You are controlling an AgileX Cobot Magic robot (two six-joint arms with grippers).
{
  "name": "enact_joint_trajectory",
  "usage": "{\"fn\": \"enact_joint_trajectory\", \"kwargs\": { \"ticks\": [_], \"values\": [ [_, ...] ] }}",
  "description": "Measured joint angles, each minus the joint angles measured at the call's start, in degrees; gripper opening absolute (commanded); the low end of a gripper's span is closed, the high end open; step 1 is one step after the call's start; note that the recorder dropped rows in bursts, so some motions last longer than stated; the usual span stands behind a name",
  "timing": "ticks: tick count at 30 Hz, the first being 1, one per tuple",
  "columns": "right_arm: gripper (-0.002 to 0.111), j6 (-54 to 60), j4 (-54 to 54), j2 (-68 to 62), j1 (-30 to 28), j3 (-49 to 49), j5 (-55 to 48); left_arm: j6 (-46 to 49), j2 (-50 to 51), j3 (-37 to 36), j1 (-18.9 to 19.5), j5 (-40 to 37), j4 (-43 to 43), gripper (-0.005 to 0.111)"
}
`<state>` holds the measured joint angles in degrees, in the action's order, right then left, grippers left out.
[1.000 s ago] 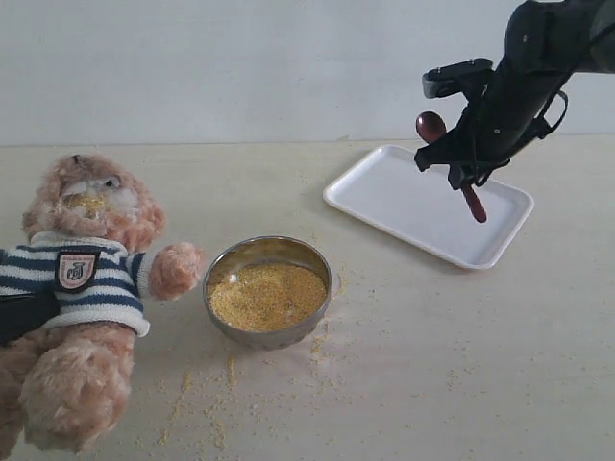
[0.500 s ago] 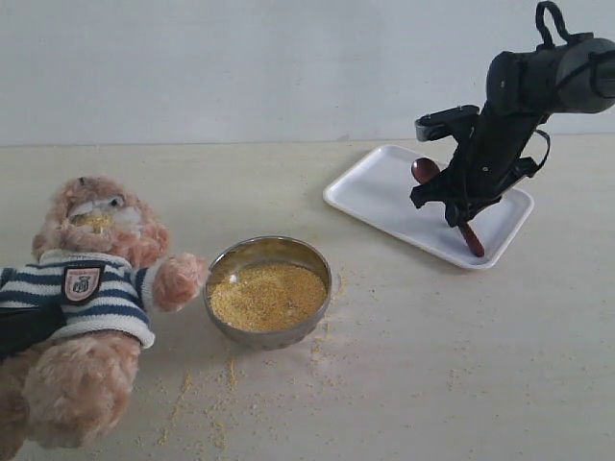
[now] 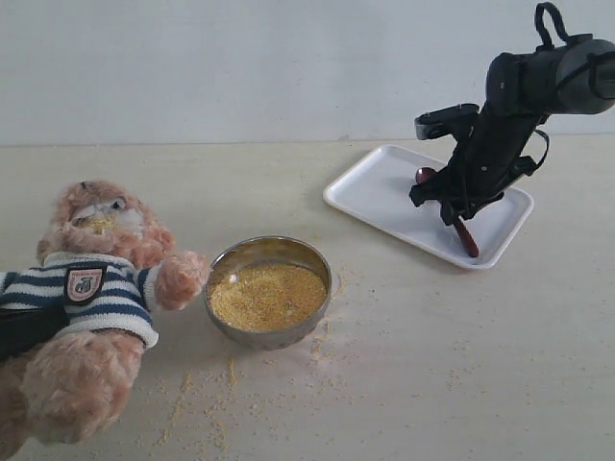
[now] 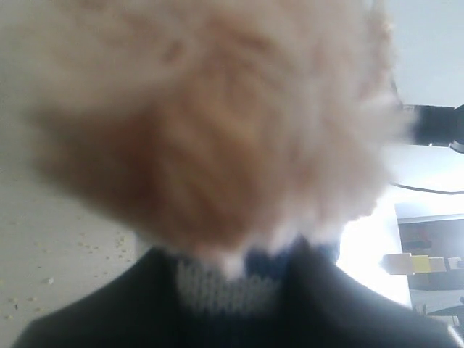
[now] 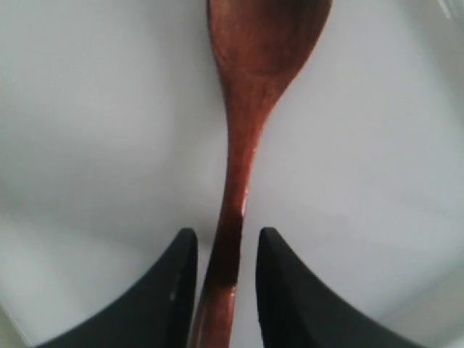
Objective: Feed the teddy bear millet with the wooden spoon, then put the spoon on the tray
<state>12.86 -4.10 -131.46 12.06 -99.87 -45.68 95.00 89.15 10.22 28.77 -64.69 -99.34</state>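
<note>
The teddy bear leans at the left with millet grains on its muzzle. My left gripper is shut on its striped shirt; the left wrist view shows the knit pinched between dark fingers under blurred fur. The millet fills a steel bowl. The wooden spoon lies on the white tray. My right gripper stands low over its handle. In the right wrist view the fingers flank the spoon with a gap on each side, so the gripper is open over the tray.
Spilled millet is scattered on the tabletop in front of the bowl and beside it. The bear's paw almost touches the bowl's rim. A pale wall runs behind the table.
My right gripper came down and set the spoon on the tray, then its fingers parted from the handle. The bear sank a little lower at the left.
</note>
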Motion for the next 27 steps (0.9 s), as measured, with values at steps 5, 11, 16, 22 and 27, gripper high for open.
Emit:
{"fn": "enact_joint_trajectory", "kwargs": {
  "ticks": [5, 11, 16, 22, 27],
  "values": [
    [0.03, 0.0, 0.0, 0.42, 0.0, 0.0, -1.43, 0.0, 0.0, 0.0, 0.0, 0.0, 0.0, 0.005],
    [0.015, -0.46, -0.98, 6.08, 0.0, 0.0, -6.14, 0.0, 0.0, 0.0, 0.0, -0.33, 0.0, 0.005],
    [0.0, -3.63, 0.98, 15.06, 0.0, 2.29, -8.48, 0.0, 0.0, 0.0, 0.0, -1.2, 0.0, 0.005],
    [0.0, -5.09, 3.14, 27.89, 0.0, 7.52, -8.6, 0.0, 0.0, 0.0, 0.0, -1.3, 0.0, 0.005],
    [0.0, -10.37, 7.57, 38.32, 0.0, 14.86, -4.53, 0.0, 0.0, 0.0, 0.0, -1.3, 0.0, 0.005]
  ]
}}
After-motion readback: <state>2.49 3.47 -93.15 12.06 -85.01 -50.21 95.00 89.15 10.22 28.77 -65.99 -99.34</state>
